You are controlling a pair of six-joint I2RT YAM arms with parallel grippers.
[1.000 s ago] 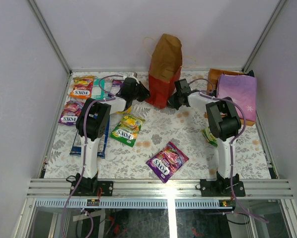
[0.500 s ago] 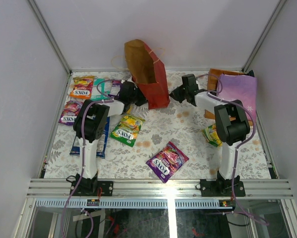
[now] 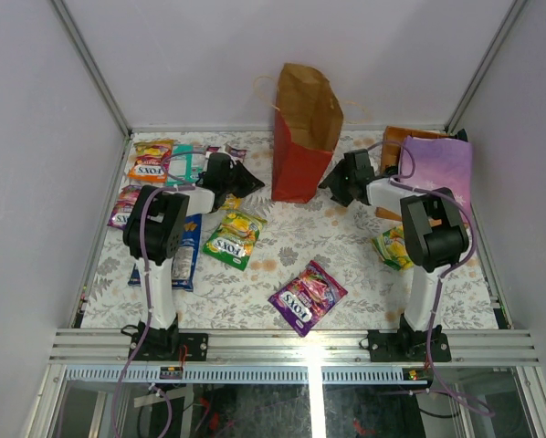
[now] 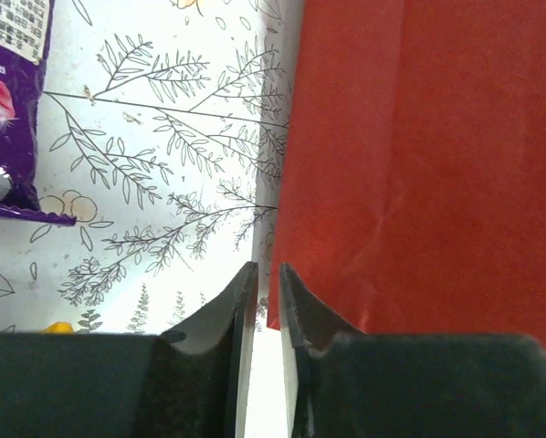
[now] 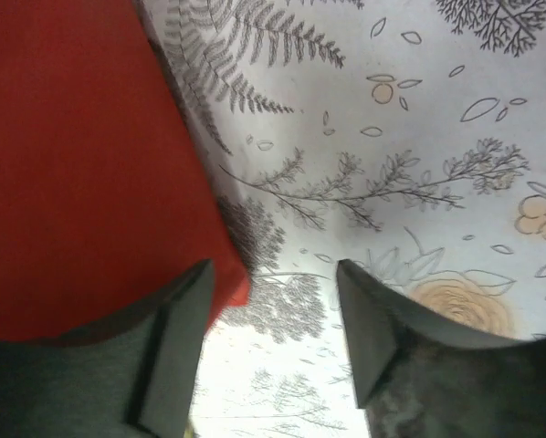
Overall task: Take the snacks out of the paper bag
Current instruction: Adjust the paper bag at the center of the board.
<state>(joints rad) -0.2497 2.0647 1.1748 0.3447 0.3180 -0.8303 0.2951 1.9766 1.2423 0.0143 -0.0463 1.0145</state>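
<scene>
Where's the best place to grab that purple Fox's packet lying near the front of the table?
Likely from straight above, jaws spanning the narrow width of the purple packet near its middle. It lies flat and slanted, nothing touching it, with no raised edge to pinch sideways.

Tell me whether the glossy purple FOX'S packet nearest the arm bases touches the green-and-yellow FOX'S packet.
Apart. The top view shows a strip of floral tablecloth between the glossy purple FOX'S packet and the green-and-yellow FOX'S packet.

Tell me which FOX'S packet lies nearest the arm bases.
The purple FOX'S packet, alone at the near centre; the green packet and orange packet lie farther back.
</scene>
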